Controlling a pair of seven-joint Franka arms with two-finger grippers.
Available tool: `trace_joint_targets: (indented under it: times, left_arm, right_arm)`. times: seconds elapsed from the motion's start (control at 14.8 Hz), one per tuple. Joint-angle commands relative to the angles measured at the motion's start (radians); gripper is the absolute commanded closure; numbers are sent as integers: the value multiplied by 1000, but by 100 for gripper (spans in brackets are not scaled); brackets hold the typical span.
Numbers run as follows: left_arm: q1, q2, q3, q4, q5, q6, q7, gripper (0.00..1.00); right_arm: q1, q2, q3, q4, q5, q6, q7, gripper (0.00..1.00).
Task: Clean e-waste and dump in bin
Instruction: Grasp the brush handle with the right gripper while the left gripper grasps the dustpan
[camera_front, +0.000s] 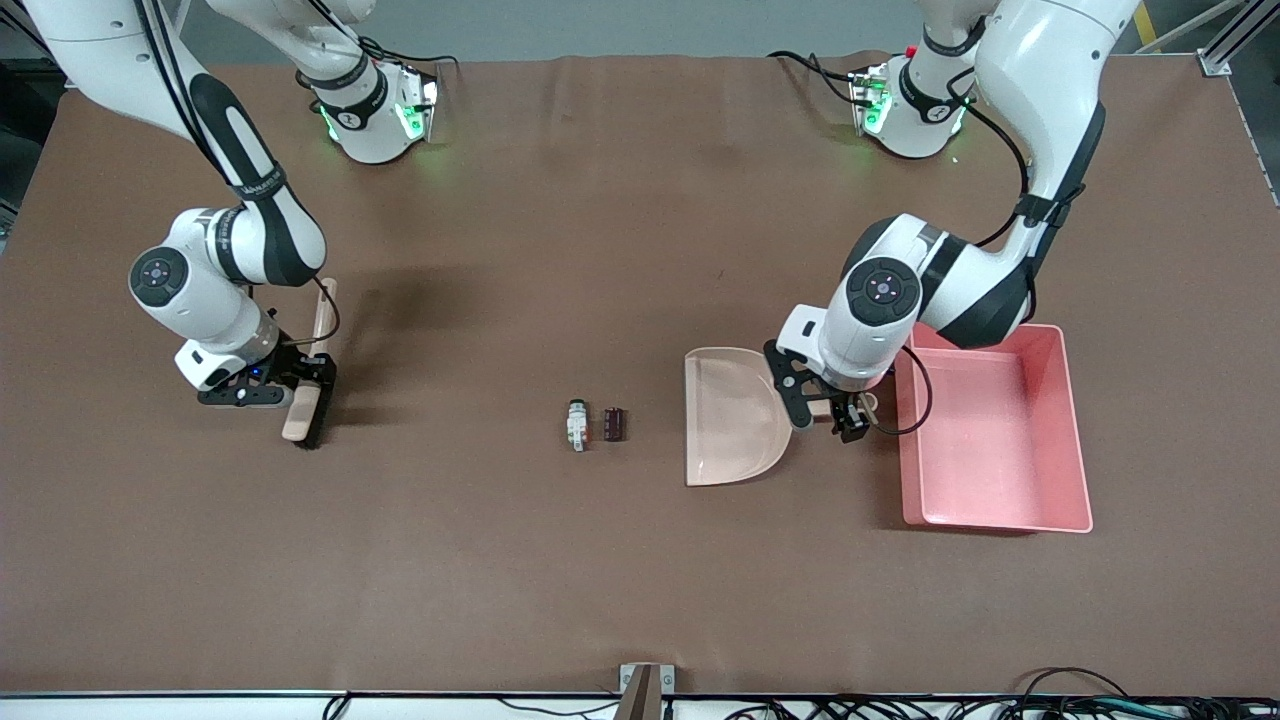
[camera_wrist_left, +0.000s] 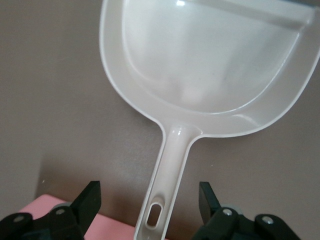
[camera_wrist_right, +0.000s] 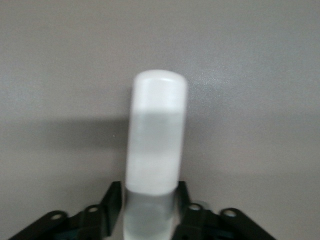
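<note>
Brown matting covered the tabletop (camera_front: 620, 560), with the e-waste (camera_front: 595, 424) lying at its middle, nearer the front camera than both arm bases. Toward the left arm's end, the left gripper (camera_wrist_left: 150, 210) stood spread wide above the beige dustpan (camera_front: 730, 415) handle, just beside the pink bin (camera_front: 1000, 520). Toward the right arm's end, the right gripper (camera_wrist_right: 150, 207) was clenched on the brush (camera_front: 308, 405).

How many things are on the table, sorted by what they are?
Tiny electronic parts: 2, the white part with green and orange marks and the dark maroon-black cylinder
Beige plastic dustpan: 1
Pink rectangular plastic bin: 1
Beige-handled brush with black bristles: 1
Total: 5
</note>
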Motion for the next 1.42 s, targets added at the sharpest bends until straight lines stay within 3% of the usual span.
trace_joint_targets:
  times: [0.0, 0.2, 0.34, 0.54, 1.01, 1.35]
  left_arm:
    - [11, 11, -6, -18, 28, 28, 41, 14]
    - [13, 18, -6, -27, 51, 28, 57, 14]
    - [7, 25, -8, -36, 54, 28, 66, 14]
    - [-7, 40, -6, -33, 66, 28, 84, 15]
    - [-30, 98, -6, 32, 108, 28, 78, 21]
    - [-44, 106, -6, 39, 112, 23, 81, 26]
  right_arm:
    - [3, -9, 3, -14, 0, 6, 0, 72]
    - [6, -10, 4, -11, 0, -8, 0, 95]
    - [37, -21, 7, 6, 0, -55, 2, 98]
    - [106, -21, 7, 58, 0, -134, 132, 99]
    - [302, -1, 7, 138, 8, -132, 411, 99]
    - [373, 40, 7, 187, 109, -126, 465, 99]
